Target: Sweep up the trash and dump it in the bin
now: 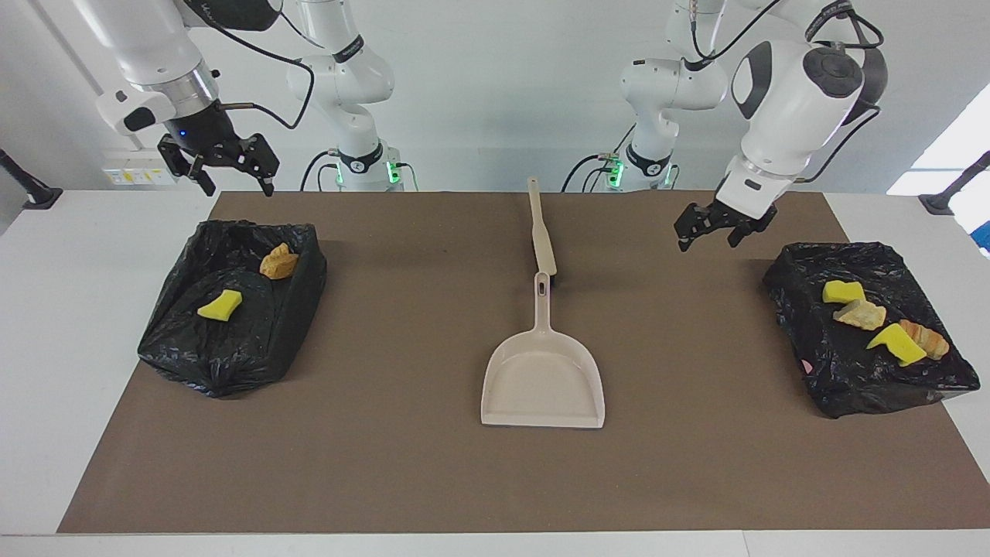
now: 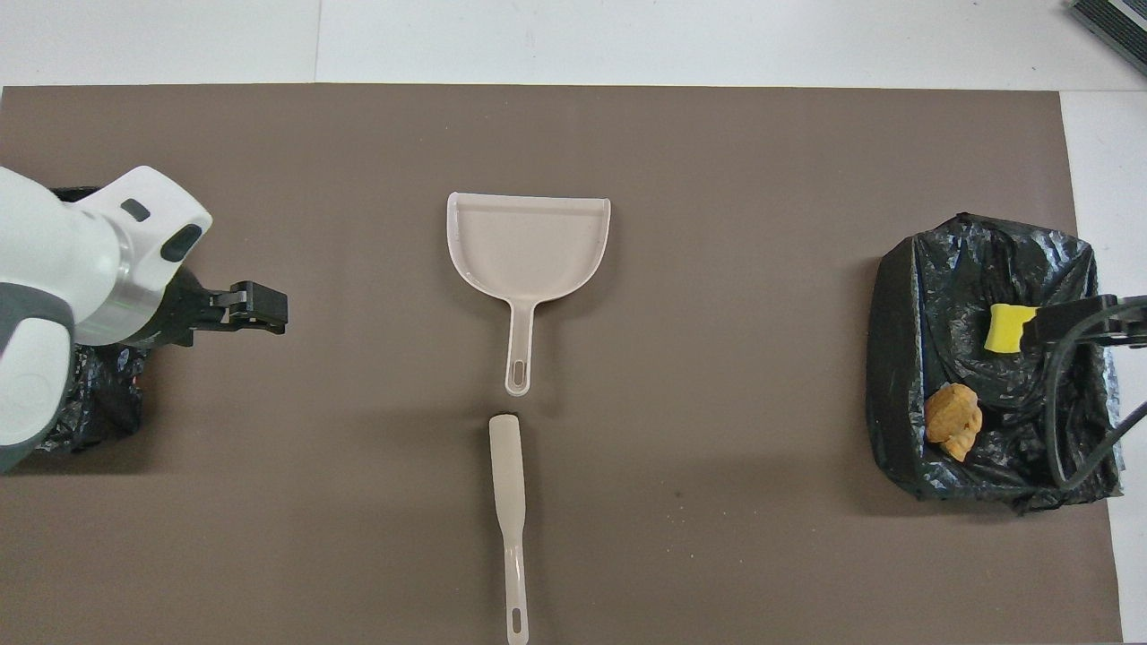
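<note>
The beige dustpan (image 1: 543, 379) (image 2: 529, 246) lies flat mid-mat, its handle toward the robots, nothing in its tray. In line with the handle, nearer the robots, lies a beige scraper (image 1: 540, 232) (image 2: 508, 502). All visible trash sits in two black-lined bins. The bin (image 1: 866, 371) at the left arm's end holds yellow pieces (image 1: 841, 292) and tan lumps (image 1: 860, 314). The bin (image 1: 232, 348) (image 2: 905, 358) at the right arm's end holds a yellow piece (image 1: 220, 305) and a tan lump (image 1: 278, 263). My left gripper (image 1: 705, 236) (image 2: 260, 313) hangs open and empty over the mat beside its bin. My right gripper (image 1: 238, 186) waits open above its bin.
A brown mat (image 1: 402, 464) (image 2: 717, 179) covers most of the white table (image 1: 69, 348). The left arm's white wrist covers most of the bin at its end in the overhead view. A black cable (image 2: 1075, 421) hangs over the other bin.
</note>
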